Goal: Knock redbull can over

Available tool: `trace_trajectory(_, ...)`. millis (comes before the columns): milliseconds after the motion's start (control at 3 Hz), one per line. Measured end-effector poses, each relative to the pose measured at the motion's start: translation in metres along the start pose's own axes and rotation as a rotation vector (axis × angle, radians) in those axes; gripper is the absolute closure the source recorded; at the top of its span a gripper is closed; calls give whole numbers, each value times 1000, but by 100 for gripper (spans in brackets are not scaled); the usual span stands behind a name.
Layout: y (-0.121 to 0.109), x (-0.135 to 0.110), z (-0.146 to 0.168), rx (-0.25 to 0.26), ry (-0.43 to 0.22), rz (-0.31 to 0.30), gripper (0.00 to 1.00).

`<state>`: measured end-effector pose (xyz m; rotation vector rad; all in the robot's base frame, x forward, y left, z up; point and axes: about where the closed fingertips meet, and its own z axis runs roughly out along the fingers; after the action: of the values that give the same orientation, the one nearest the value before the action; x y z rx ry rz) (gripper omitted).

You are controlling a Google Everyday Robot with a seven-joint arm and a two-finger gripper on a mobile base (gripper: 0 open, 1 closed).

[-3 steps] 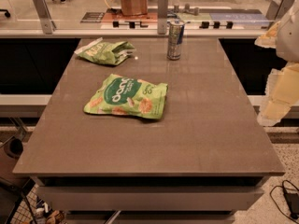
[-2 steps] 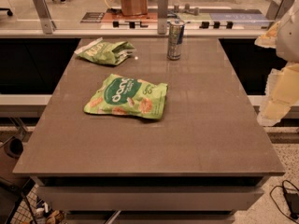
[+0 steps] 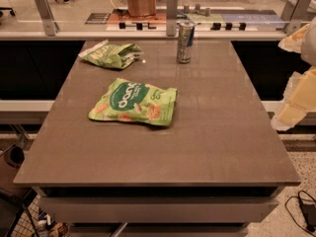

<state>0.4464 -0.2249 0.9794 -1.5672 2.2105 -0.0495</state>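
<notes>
Stillness marks the last second: the redbull can (image 3: 185, 42) stands upright at the far edge of the table (image 3: 197, 147), well apart from the gripper (image 3: 296, 100), unmoved off the right side, its jaws fully open. The knock has not begun.

Office café: counter (image 3: 207, 147), glass screen (image 3: 79, 9); gripper (image 3: 292, 110) rt.
</notes>
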Motion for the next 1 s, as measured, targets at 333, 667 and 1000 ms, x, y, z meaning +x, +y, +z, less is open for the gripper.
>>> trace_trajectory(333,-7,5,6,45,-75,92,0)
trace_trajectory(667,-23,7,10,125,-121,180,0)
trace_trajectory(1000,-46,8,15,221,-167,266,0)
